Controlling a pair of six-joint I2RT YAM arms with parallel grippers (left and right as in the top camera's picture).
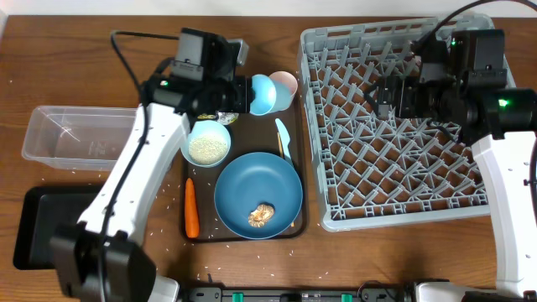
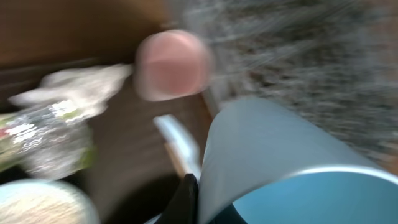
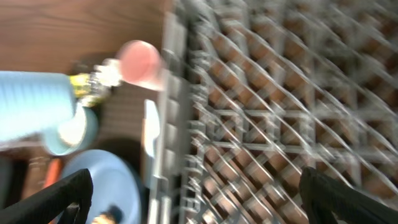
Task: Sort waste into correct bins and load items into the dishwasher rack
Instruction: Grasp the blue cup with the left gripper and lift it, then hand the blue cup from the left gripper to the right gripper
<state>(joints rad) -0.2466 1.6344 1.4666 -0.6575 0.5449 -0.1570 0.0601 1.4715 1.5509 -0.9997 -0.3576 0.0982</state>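
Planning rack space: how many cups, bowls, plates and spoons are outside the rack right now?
Cups: 2 (blue cup, pink cup)
Bowls: 1 (pale blue bowl)
Plates: 1 (blue plate)
Spoons: 1 (pale blue spoon)
Total: 5

Wooden table (image 1: pixel 67 67): rack (image 1: pixel 394 168), tray (image 1: pixel 250 134), tub (image 1: pixel 75 134), black bin (image 1: pixel 46 226)

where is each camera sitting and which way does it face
overhead: above the table, facing straight down; left arm and right arm show
left wrist: low over the tray, facing the held blue cup; one pincer finger shows
right wrist: over the rack, facing the tray; both fingertips show
shared: pink cup, all three
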